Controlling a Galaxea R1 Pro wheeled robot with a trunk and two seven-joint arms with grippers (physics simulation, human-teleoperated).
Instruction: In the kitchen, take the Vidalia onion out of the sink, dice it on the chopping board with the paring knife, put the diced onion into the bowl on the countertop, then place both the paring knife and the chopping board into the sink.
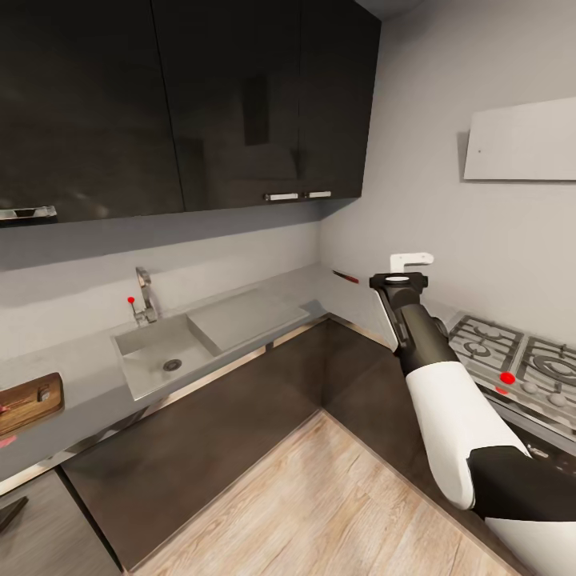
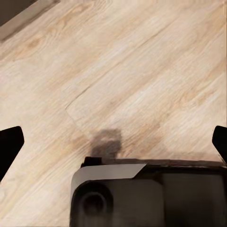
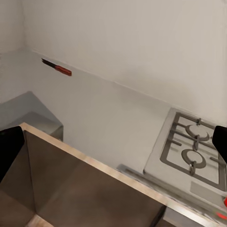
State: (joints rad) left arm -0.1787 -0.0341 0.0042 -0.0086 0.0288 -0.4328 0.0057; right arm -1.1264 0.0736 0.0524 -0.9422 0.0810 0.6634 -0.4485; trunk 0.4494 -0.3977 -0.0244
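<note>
— Reddish-handled, dark-bladed paring knife [image 1: 346, 277]: where is it?
— On the glossy grey countertop [image 1: 312, 282], in the corner by the wall, lying along it, just beyond the right gripper [image 1: 398, 279].
— Fingers?
— Spread apart, holding nothing; the left gripper [image 2: 113, 142] likewise, over wooden floor.

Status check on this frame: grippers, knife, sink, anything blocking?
Both grippers open, empty; right gripper raised toward the corner. Paring knife lies on countertop by the wall. Sink looks empty. Nothing blocking.
</note>
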